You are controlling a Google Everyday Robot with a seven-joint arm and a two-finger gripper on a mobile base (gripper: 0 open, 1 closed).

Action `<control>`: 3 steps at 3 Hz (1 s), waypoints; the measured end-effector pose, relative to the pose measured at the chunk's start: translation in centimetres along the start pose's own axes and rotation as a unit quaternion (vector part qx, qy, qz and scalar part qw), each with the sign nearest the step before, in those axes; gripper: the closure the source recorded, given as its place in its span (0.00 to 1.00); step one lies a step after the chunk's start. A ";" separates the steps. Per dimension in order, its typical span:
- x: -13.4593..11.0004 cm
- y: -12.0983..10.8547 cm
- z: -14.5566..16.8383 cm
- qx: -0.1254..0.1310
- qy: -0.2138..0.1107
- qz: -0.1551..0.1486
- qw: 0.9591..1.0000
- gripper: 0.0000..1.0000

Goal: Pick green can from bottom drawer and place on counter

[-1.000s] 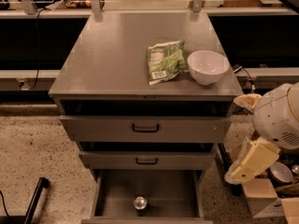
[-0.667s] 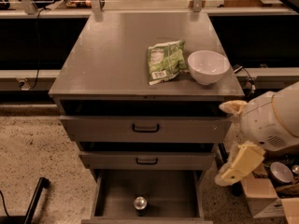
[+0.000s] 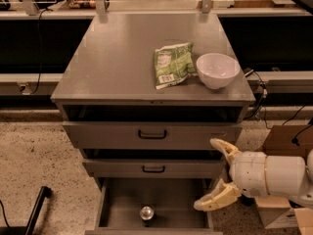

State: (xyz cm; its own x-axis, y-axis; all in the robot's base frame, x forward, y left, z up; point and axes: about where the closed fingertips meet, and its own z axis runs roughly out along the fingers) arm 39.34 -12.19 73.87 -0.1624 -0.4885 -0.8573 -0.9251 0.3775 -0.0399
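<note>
The green can (image 3: 146, 214) stands upright in the open bottom drawer (image 3: 172, 199), near its front; its shiny silver top shows and its dark sides are mostly in shadow. My gripper (image 3: 210, 174) reaches in from the right, above the drawer's right edge and in front of the middle drawer. Its two cream fingers are spread wide and hold nothing. It is to the right of the can and above it, not touching it. The grey counter (image 3: 122, 62) is the cabinet's flat top.
A flat green snack bag (image 3: 171, 64) and a white bowl (image 3: 217, 70) lie on the right part of the counter. Two upper drawers with black handles (image 3: 152, 134) are slightly open. A cardboard box (image 3: 283, 146) stands on the floor to the right. A black bar (image 3: 36, 212) lies at lower left.
My arm and gripper have moved left and a little down, from beside the cabinet's right side to over the bottom drawer's right edge. The can has not moved.
</note>
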 end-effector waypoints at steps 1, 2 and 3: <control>-0.1 -1.2 -0.7 0.033 -0.022 0.000 0.999 0.00; 2.8 -1.6 1.2 0.010 0.023 0.010 1.000 0.00; 7.0 -2.4 3.7 0.013 0.015 0.016 1.000 0.00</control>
State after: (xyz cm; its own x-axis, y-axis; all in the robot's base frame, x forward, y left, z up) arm 41.73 -13.60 66.02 -0.2030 -0.4988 -0.8426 -0.9097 0.4144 -0.0262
